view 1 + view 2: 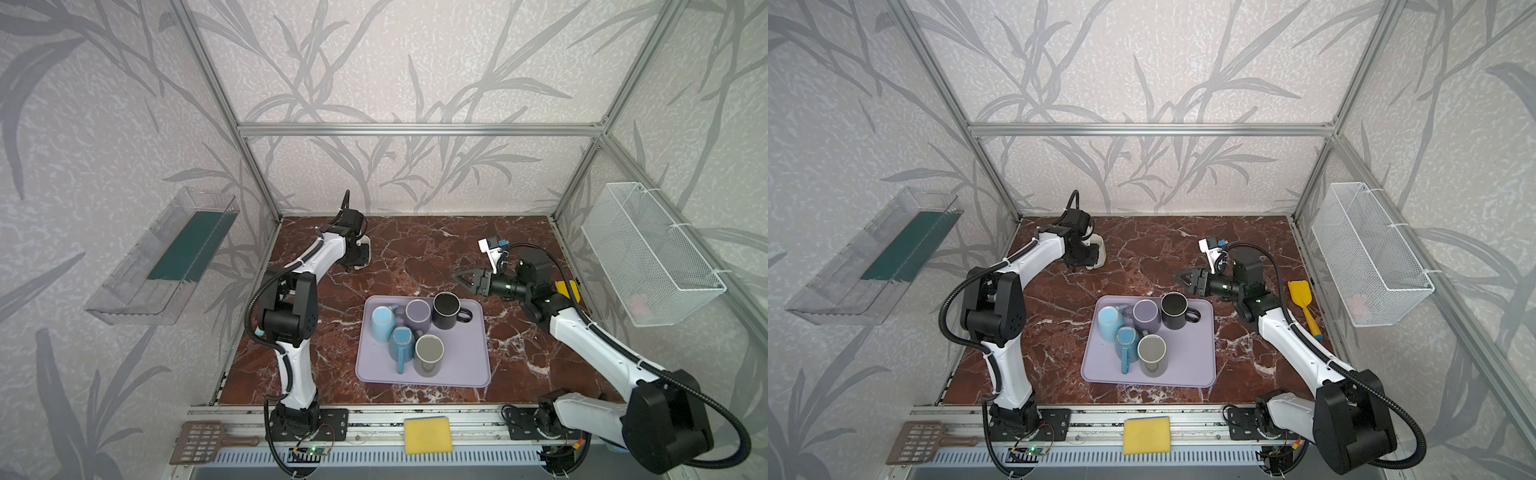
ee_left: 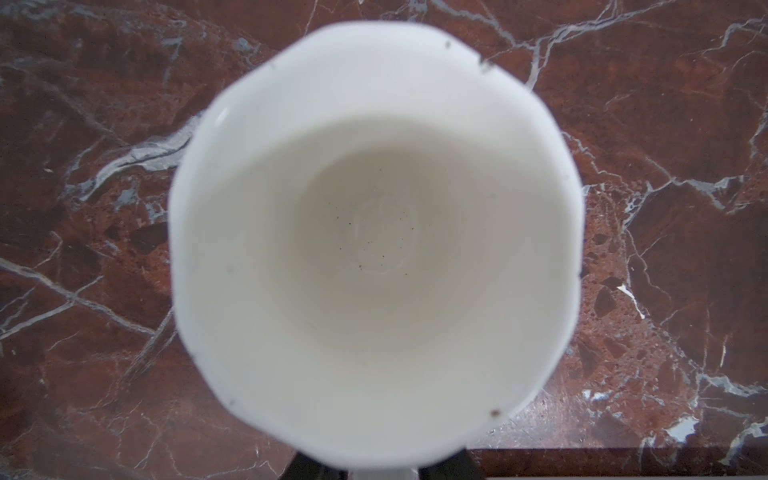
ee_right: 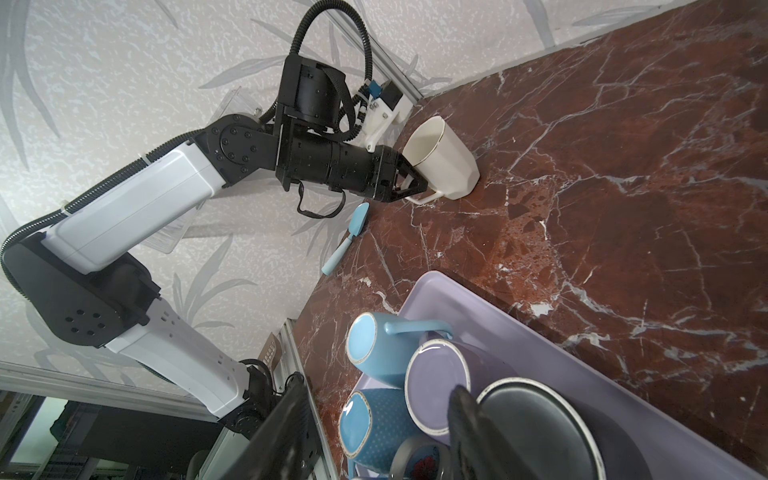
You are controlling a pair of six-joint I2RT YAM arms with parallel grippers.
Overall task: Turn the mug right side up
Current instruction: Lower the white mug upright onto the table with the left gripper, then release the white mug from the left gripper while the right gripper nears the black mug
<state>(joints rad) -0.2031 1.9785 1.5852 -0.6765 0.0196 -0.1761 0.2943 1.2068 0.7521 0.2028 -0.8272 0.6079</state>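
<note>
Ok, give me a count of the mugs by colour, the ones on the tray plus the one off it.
white mug: 1
light blue mug: 1
speckled blue mug: 1
purple mug: 1
black mug: 1
grey mug: 1
Total: 6

Interior of white mug (image 2: 374, 249), marble tabletop (image 2: 83, 257)
</note>
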